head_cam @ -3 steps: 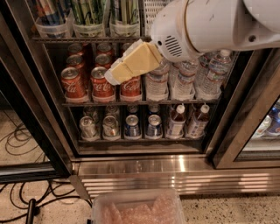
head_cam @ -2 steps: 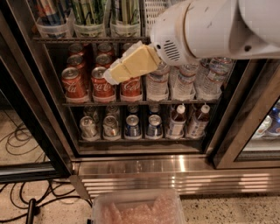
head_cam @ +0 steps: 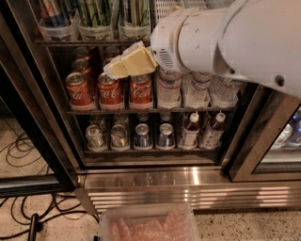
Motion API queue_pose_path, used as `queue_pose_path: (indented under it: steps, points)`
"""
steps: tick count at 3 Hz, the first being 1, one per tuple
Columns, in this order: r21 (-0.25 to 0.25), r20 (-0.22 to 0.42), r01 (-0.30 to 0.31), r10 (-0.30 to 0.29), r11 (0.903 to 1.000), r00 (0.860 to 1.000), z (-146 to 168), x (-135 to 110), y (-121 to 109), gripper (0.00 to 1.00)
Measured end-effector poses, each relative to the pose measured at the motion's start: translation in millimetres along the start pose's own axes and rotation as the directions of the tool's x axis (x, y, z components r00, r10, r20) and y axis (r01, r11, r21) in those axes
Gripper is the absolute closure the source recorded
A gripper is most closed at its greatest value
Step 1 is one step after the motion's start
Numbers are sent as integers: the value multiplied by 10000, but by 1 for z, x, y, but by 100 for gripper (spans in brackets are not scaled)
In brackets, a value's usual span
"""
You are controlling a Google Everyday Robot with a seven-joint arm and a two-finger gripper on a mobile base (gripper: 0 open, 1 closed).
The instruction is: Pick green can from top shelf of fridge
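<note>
Green cans with pale streaks stand in clear bins on the top shelf of the fridge, at the upper left; more of them stand in the bin to the right. Their lids are cut off by the frame's top edge. My gripper, cream and yellow on a thick white arm, points left in front of the rack below. It is just under the top shelf's edge, below the right green-can bin. It holds nothing that I can see.
Red cola cans and water bottles fill the middle rack. Silver and blue cans and small bottles fill the lower one. The ribbed steel base, a clear plastic tub and floor cables lie below.
My gripper has moved slightly left, from in front of the cola cans toward the edge of the top shelf. The cans have not moved.
</note>
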State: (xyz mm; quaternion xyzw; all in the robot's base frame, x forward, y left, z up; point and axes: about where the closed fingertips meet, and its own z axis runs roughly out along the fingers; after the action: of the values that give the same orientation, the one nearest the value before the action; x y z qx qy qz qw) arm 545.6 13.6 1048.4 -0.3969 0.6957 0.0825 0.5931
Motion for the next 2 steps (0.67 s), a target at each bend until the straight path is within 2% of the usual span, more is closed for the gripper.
queue_pose_path:
  steps: [1, 2]
  points:
    - [347, 284, 23, -33, 9994, 9996, -1, -9, -8, 0]
    - [348, 285, 23, -33, 9994, 9996, -1, -9, -8, 0]
